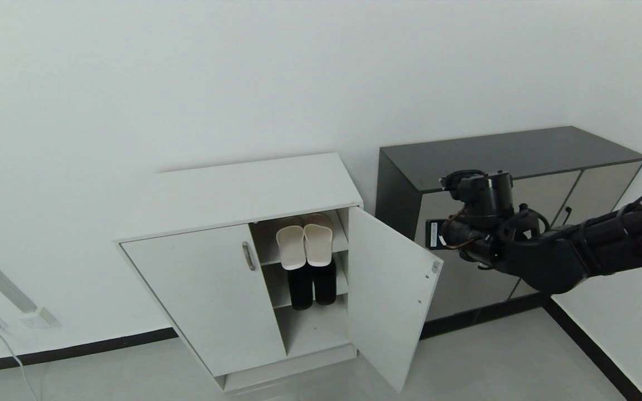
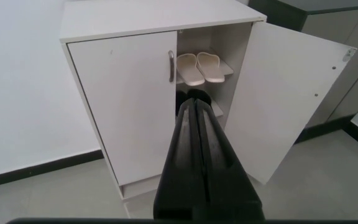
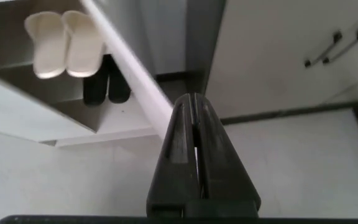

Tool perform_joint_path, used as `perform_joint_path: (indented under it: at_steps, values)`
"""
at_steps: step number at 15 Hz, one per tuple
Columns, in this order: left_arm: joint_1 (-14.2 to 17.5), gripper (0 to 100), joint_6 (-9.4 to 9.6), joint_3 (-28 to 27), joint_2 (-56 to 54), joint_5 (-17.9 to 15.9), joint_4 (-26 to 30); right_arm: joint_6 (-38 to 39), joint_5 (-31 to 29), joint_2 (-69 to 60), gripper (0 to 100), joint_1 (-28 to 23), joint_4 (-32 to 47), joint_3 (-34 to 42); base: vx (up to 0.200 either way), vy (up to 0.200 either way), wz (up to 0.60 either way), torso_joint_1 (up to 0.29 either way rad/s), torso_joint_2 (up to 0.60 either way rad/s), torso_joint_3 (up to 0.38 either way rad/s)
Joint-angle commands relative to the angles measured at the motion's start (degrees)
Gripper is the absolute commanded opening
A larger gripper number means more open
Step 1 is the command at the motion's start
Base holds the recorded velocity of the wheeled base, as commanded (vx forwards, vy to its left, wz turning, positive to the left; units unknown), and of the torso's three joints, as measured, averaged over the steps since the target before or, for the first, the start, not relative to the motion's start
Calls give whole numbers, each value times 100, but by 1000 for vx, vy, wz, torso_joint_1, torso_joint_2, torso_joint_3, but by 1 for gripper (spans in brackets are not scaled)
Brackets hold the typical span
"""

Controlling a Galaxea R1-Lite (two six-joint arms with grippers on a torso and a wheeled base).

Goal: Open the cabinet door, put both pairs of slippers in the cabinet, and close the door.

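Slippers point(image 1: 291, 248) inside cabinet point(image 1: 243, 192), door point(image 1: 390, 289) wide open

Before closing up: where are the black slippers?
Head view: black slippers stand inside the cabinet, open right half, middle shelf, directly below the white slippers.

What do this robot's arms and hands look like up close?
The right arm is black with a ribbed sleeve, a drum-shaped wrist unit, thin looping cables and a white label. The left hand and right hand are each a matte black wedge of two flat tapering fingers.
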Motion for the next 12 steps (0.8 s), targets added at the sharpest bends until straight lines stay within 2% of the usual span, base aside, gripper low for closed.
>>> perform_joint_path:
  at_steps: [1,7,12]
  values:
    - [1,0,-1,1,-1,1,0,17,50,291,0,-149,-13,-52,0,0,0,0,0,0]
    - [1,0,-1,1,-1,1,0,8,138,783,0,-298,-409,-105,0,0,0,0,0,0]
    - [1,0,-1,1,-1,1,0,-1,138,933,0,-298,-435,-175,0,0,0,0,0,0]
